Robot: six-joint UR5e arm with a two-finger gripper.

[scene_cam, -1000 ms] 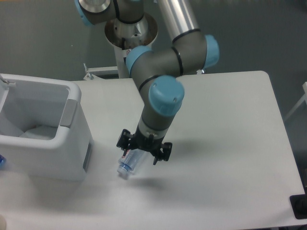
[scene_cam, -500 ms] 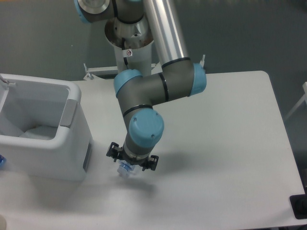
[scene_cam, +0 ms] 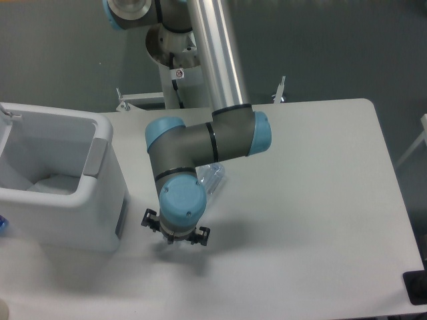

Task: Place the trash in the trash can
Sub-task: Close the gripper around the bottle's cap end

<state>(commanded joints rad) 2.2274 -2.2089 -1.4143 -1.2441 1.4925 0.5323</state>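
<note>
Grey floor surrounds one white, matt table [scene_cam: 300, 200] with rounded corners, seen from above. One piece of trash [scene_cam: 213, 177] is visible: a crumpled, clear, slightly bluish plastic item lying on the table just beside the arm's elbow joint and partly hidden by it. Too little of it shows to tell bottle from wrapper. One trash can [scene_cam: 67, 220] stands at the table's left edge, well to the left of that piece. It is a large white boxy bin with a thick rounded rim and one grey handle panel [scene_cam: 95, 157] on the side facing the arm. Its open inside shows a pale bottom.

One arm [scene_cam: 200, 140] of silver tube and grey links with light-blue joint caps reaches down from its base at the top and folds at the elbow. It ends in a wrist that points straight down at the table, close to the can's right wall. The gripper [scene_cam: 175, 231] lies under the wrist, with only black parts showing at either side. The fingers are spread wide apart. A small blue object [scene_cam: 3, 225] shows at the left picture edge.
</note>
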